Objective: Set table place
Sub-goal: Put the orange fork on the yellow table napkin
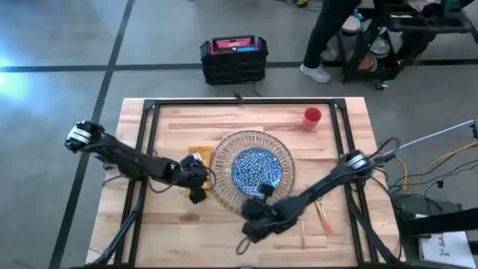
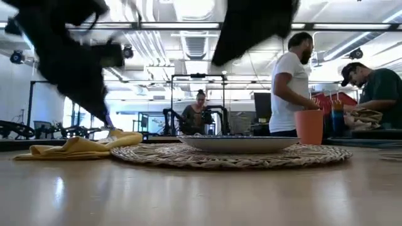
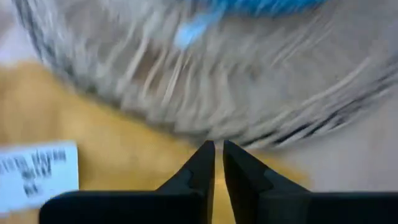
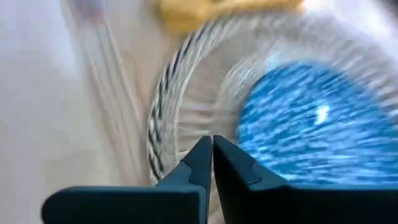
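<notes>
Wide butcher-block desk [image 1: 172, 119], woven mat beyond both jaws. Round woven mat [image 1: 224, 190] under speckled blue plate [image 1: 254, 168], just ahead of left gripper [image 1: 196, 179], jaws pressed together over yellow cloth napkin [image 1: 196, 152]. Right gripper [image 1: 258, 217] jaws closed, empty, at mat's rim. Red-orange cup [image 1: 311, 117] well apart; orange cutlery [image 1: 326, 218] beside right arm.
</notes>
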`<state>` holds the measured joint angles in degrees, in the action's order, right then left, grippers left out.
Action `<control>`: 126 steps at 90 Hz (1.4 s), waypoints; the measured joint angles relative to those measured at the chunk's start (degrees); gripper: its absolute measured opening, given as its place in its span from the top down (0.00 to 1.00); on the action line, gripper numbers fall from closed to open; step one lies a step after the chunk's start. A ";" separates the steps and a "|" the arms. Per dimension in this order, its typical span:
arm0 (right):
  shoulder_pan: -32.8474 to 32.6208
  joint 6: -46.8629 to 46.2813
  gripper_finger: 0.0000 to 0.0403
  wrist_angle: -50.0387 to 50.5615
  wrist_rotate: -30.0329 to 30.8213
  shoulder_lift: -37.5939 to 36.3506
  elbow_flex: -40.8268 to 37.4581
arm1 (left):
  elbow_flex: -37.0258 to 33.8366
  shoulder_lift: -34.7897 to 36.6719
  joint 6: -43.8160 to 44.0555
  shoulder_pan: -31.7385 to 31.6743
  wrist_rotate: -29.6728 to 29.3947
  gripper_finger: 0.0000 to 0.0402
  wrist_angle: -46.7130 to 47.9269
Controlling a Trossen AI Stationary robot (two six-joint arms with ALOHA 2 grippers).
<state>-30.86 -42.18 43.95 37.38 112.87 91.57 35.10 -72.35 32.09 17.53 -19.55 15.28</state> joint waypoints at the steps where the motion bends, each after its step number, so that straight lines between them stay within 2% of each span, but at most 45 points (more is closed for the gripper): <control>1: -0.10 -0.24 0.97 0.49 -0.02 -0.45 0.00 | 0.30 0.44 -0.30 0.06 -0.18 0.95 0.00; 12: -1.33 -5.85 0.86 11.18 -0.12 -5.31 -0.13 | 3.83 5.56 -2.99 0.80 -2.77 0.95 0.93; 24: -4.90 -23.53 0.72 33.38 -4.38 -8.92 -0.27 | 7.73 10.38 -5.98 1.65 -4.68 0.95 1.87; 33: -8.79 -34.11 0.63 41.13 -8.68 -8.33 -2.06 | 10.64 12.75 -8.53 2.75 -4.84 0.95 1.97; 49: -13.63 -42.58 0.54 32.93 -14.36 -8.30 -8.65 | 13.80 14.37 -11.57 5.36 -5.50 0.95 1.88; 58: -14.68 -46.80 0.55 27.48 -15.88 -8.37 -14.70 | 13.97 14.31 -11.90 6.50 -6.08 0.95 1.89; 73: -15.85 -51.37 0.57 16.36 -22.99 -8.43 -23.91 | 13.53 13.18 -11.90 6.67 -6.84 0.95 2.77; 101: -16.31 -54.60 0.57 2.11 -25.50 -8.67 -30.68 | 13.56 12.41 -13.41 6.59 -9.25 0.95 2.79; 116: -16.40 -55.34 0.65 1.21 -25.40 -8.56 -31.17 | 13.56 12.41 -13.39 6.59 -9.25 0.95 2.80; 121: -16.27 -54.69 0.73 1.63 -25.27 -8.50 -30.53 | 13.56 12.41 -13.36 6.59 -9.25 0.95 2.79; 126: -16.00 -53.67 0.86 2.52 -25.26 -8.41 -29.77 | 13.56 12.41 -13.26 6.59 -9.25 0.95 2.79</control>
<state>-46.87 -95.85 46.46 12.12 104.47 61.80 48.66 -59.94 18.83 24.12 -28.80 18.06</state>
